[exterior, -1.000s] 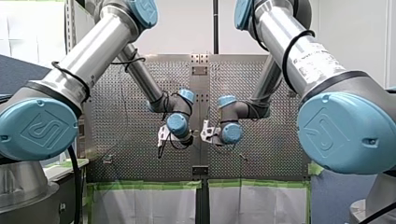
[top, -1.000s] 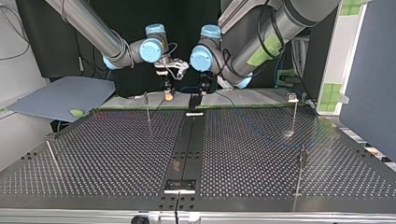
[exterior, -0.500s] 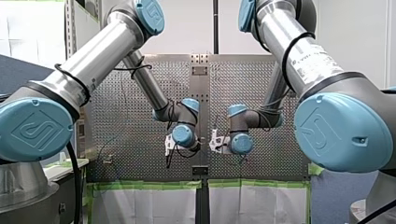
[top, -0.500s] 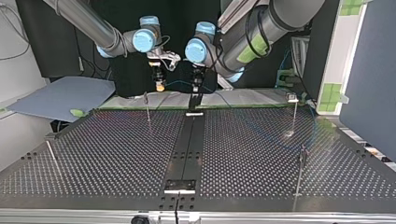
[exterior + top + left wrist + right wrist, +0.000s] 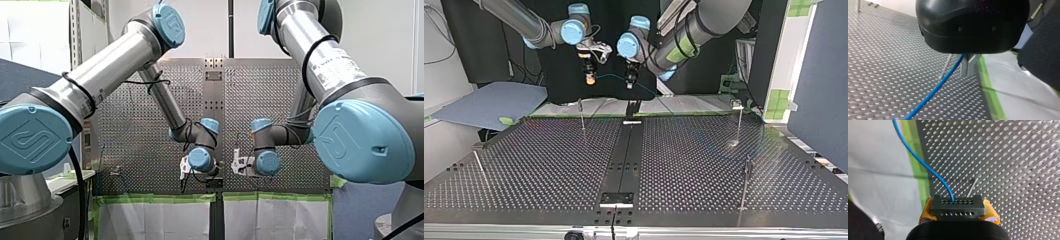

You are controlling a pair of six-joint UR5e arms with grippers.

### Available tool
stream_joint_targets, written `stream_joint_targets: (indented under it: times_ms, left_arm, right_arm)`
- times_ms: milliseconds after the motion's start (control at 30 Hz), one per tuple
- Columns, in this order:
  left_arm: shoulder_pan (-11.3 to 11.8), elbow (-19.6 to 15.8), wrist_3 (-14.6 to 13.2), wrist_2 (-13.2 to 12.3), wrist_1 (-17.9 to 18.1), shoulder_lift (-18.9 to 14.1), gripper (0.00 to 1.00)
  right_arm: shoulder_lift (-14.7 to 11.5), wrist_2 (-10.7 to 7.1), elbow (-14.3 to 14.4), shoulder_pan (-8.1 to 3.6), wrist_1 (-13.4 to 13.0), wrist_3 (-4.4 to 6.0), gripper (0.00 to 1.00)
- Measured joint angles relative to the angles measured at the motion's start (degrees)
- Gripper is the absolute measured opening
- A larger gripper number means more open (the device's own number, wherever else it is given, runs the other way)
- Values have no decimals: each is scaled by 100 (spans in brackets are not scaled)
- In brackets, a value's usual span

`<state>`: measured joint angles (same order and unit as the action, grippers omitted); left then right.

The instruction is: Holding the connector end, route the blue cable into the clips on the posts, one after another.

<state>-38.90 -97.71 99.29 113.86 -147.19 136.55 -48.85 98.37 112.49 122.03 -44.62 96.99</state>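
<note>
Your right end effector [image 5: 958, 212] pinches the black connector [image 5: 957, 205]. Your left end effector [image 5: 968, 66] pinches the blue cable [image 5: 935, 90], stretched between them from 9 to 3 o'clock in the top view.

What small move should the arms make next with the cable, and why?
Probably lower both grippers toward the post just below them in the top view. My right gripper holds the connector, my left gripper pinches the blue cable, and both hang well above its top.
</note>
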Motion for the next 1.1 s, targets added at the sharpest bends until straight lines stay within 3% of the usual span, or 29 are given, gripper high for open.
stream_joint_targets:
  times_ms: [200,333,433,700,900,1100]
  left_arm:
    - [-107,0,4,149,219,123,0]
    - [-188,68,3,304,351,150,0]
    - [-264,185,6,446,407,211,0]
    - [-481,581,58,746,483,545,0]
    - [-620,816,85,929,720,649,0]
    - [-700,947,89,1191,944,662,0]
  right_arm:
    - [-5,155,340,-110,-77,-32,0]
    - [-6,306,407,-174,-122,-36,0]
    - [-2,298,414,-243,-231,-8,0]
    - [8,22,425,-575,-619,16,0]
    - [13,-274,427,-873,-712,-32,0]
    - [106,-603,428,-1201,-820,-15,0]
